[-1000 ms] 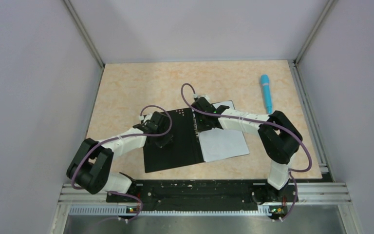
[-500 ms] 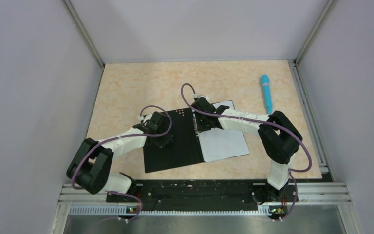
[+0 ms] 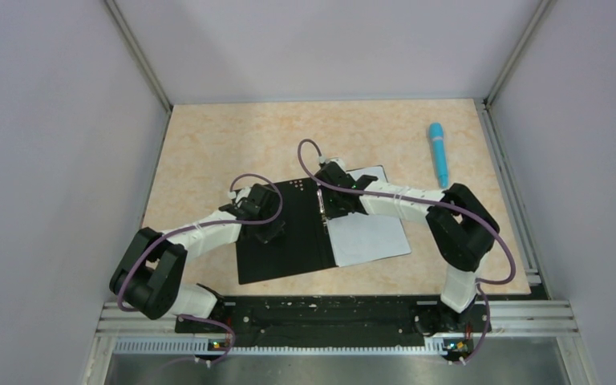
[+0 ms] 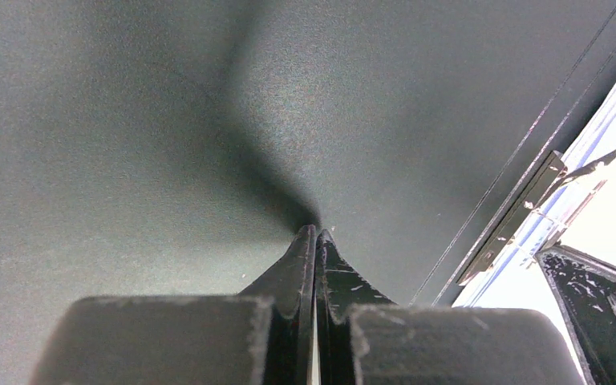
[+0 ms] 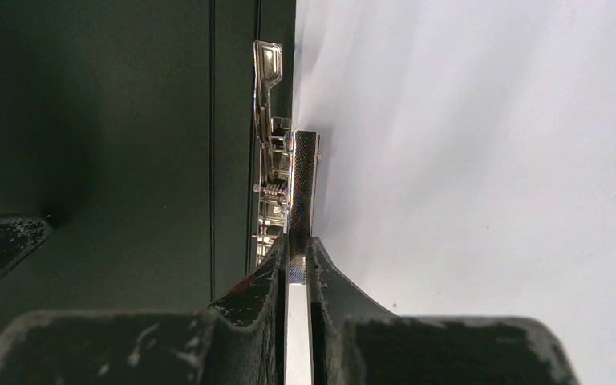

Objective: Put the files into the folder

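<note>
Top view: the folder (image 3: 287, 258) lies open on the worktop (image 3: 208, 144), black side up, with the file (image 3: 369, 239) on its right half and a pen (image 3: 439, 152) well apart. My left claw (image 3: 267, 233) sits on the left half, my right claw (image 3: 324, 210) at the spine.

Left wrist — fingers pressed fully together, holding nothing, tips touching the black inside.

Right wrist — fingers pinched on the metal lever of the clip (image 5: 303, 172), just beside the file's edge.

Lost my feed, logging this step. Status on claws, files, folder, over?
Left claw shut, tips on left half of open folder. Right claw shut on metal clip at spine. Files lying on right half. Blue pen well aside; nothing in the way.
</note>
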Robot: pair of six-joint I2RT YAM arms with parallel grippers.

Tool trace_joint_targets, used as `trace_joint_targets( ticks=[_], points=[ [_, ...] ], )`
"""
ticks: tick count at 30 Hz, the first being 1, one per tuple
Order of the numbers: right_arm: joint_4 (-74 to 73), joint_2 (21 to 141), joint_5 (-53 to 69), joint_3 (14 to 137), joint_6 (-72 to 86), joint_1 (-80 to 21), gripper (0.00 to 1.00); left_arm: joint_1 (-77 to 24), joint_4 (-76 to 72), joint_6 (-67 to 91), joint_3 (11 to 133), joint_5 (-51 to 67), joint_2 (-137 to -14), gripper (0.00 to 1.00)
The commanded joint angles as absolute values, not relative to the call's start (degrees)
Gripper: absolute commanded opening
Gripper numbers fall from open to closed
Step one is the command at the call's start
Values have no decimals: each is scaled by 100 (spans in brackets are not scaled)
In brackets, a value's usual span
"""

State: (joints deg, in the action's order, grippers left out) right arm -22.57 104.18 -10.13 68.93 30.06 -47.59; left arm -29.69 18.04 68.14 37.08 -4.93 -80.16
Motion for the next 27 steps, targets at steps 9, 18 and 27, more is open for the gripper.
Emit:
trace_joint_targets(
  ticks=[9, 18, 27],
  points=[
    [-2249, 10003, -955, 6631, 3175, -4922, 1, -2974, 2048, 6906, 3497, -879, -8208, 0],
    [-1884, 10023, -927, 6286, 3266, -4932, 1, -2968, 2048, 6921, 3506, -844, -8208, 0],
    [-1591, 10173, -1031, 6059, 3313, -4941, 1, -2971, 2030, 6926, 3577, -819, -8279, 0]
  ],
)
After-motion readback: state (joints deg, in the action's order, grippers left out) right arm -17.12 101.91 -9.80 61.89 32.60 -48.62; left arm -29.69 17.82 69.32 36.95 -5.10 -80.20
